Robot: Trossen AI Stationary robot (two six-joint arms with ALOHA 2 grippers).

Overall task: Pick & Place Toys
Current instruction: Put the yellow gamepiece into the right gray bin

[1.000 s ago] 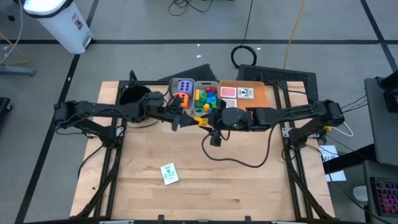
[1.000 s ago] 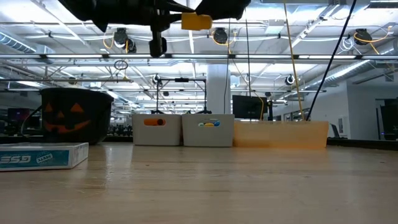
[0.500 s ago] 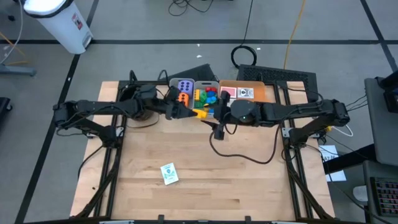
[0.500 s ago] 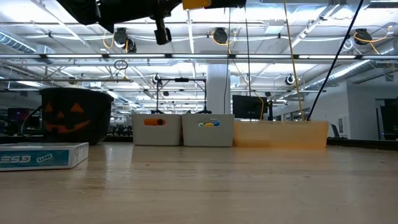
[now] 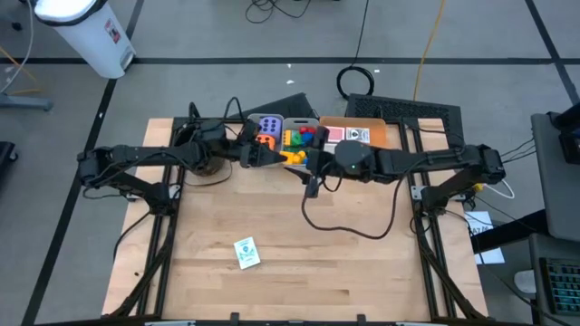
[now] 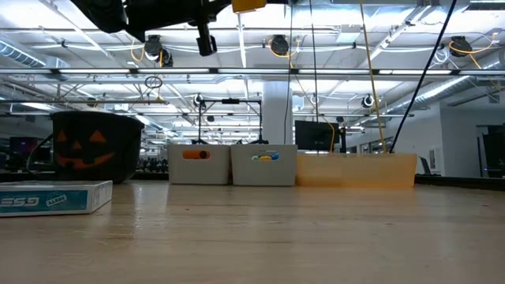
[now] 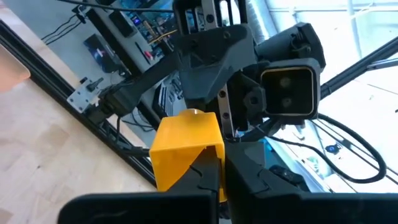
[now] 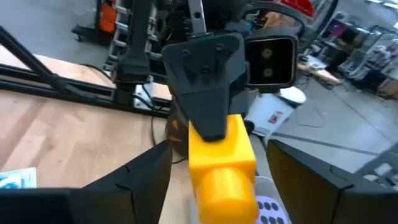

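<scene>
left gripper (image 7: 214, 171) clamped on yellow brick (image 7: 185, 152), aloft near the grey bins (image 5: 286, 136) | right gripper (image 8: 211, 180) fingers spread either side of it, facing | advice: right squeezes squarely before left lets go

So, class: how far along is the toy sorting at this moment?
Done: dice and bricks sit in the grey bins, cards on the orange tray. In hand: left gripper holds a yellow brick beside the open right gripper. Left: one card pack on the table.
</scene>
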